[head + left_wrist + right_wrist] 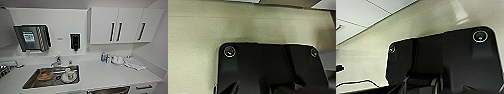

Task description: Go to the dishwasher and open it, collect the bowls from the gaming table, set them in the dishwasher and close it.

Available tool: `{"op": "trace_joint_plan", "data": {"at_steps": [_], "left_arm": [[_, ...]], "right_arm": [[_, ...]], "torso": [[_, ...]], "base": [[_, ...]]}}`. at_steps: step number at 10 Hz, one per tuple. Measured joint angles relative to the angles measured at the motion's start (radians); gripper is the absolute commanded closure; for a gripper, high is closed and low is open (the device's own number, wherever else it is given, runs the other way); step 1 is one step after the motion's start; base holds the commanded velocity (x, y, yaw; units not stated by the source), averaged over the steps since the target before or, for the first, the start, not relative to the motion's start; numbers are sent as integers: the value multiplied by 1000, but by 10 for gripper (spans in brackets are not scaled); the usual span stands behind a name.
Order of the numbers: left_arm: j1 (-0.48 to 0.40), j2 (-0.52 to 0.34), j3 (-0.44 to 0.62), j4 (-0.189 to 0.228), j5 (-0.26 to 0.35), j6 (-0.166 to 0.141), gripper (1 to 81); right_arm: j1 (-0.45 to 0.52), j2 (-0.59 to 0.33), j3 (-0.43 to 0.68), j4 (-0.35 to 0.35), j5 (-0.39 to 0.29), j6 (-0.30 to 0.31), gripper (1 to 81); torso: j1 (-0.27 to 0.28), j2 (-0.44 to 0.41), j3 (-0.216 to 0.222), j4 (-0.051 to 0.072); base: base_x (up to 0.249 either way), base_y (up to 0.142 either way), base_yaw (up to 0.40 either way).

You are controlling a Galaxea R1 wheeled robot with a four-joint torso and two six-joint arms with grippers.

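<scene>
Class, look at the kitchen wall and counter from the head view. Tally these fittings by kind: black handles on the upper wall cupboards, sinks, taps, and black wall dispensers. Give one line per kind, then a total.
Black handles on the wall cupboards: 3
Sink: 1
Tap: 1
Black wall dispenser: 1
Total: 6

Three cameras, one kitchenette

The head view looks down from high and close onto the white surface [105, 75], facing the sink [51, 77] and wall cabinets [125, 25]. Both wrist views look past the robot's dark plate at a pale beige floor — nothing recognisably shared with the head view.
</scene>
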Motion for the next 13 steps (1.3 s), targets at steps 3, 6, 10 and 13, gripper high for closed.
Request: {"op": "trace_joint_plan", "data": {"at_steps": [3,6,10,13], "left_arm": [[-11,-41,69,0,-2,0,10],[-13,-117,153,0,-8,-4,10],[-7,-168,204,-17,-4,-18,10],[-4,-170,208,-24,1,-18,10]], "right_arm": [[26,-75,61,37,0,25,10],[75,-137,156,69,3,40,10],[157,-248,270,187,0,50,10],[190,-293,324,240,-2,51,10]], "torso": [[68,-106,-100,0],[119,-185,-130,0],[212,-335,-133,0],[280,-443,-133,0]], "base": [[0,0,0],[0,0,0],[0,0,0],[0,0,0]]}}
